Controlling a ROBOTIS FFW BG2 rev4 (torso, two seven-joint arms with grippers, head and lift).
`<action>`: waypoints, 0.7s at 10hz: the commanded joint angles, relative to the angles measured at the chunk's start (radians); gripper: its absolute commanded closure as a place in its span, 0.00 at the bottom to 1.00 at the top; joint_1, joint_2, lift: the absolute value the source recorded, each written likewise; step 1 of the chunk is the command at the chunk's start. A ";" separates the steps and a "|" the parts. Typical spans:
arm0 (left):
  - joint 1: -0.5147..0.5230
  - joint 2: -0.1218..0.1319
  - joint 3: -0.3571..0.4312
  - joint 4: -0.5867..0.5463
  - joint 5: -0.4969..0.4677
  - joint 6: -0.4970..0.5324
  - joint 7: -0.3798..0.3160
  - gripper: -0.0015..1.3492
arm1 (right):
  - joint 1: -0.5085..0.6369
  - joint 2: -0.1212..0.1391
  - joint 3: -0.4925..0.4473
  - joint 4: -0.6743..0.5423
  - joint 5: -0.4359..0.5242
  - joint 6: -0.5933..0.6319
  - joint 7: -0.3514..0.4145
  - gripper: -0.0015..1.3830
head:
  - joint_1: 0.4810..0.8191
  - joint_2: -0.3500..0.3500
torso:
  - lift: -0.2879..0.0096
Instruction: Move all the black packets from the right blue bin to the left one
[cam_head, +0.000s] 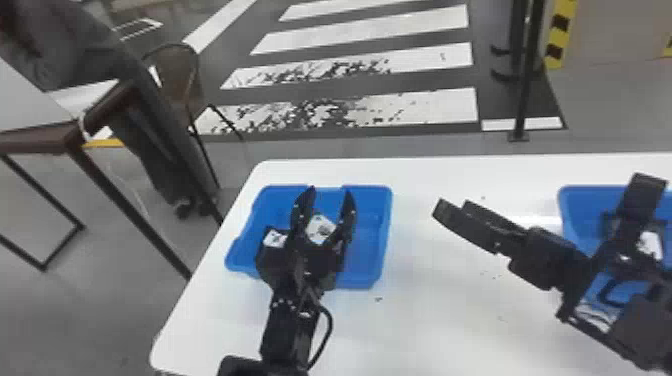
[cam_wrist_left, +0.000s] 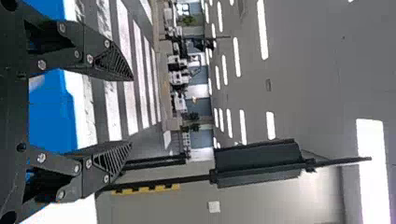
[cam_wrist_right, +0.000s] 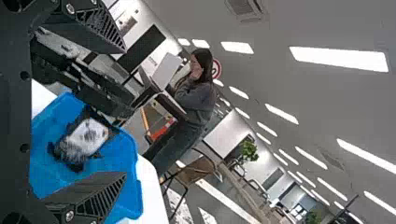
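In the head view, the released left gripper spreads over a blue plastic bin by the white table's far-left corner; a white-labelled black packet lies inside (fingers could snag it lifting). Left wrist view: fingers apart. Right wrist view: empty right gripper, parted; swinging inward risks arm collision.

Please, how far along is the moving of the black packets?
Partly done: at least one black packet lies in the left bin. In hand: nothing; the left tool and right tool are open and empty. Left: a packet in the right bin, where a white patch shows behind the arm; count unclear.
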 joint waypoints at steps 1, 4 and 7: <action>0.053 0.006 -0.014 -0.149 0.060 0.023 -0.028 0.08 | 0.018 0.004 -0.058 -0.052 0.131 0.012 -0.010 0.08 | 0.63 0.93 | 0.50; 0.237 0.026 -0.094 -0.422 0.201 0.070 -0.044 0.09 | 0.182 0.063 -0.302 -0.249 0.384 0.054 -0.145 0.08 | 0.63 0.81 | 0.50; 0.314 0.018 -0.064 -0.505 0.193 0.183 -0.090 0.09 | 0.327 0.086 -0.405 -0.445 0.544 0.145 -0.359 0.08 | 0.63 0.58 | 0.50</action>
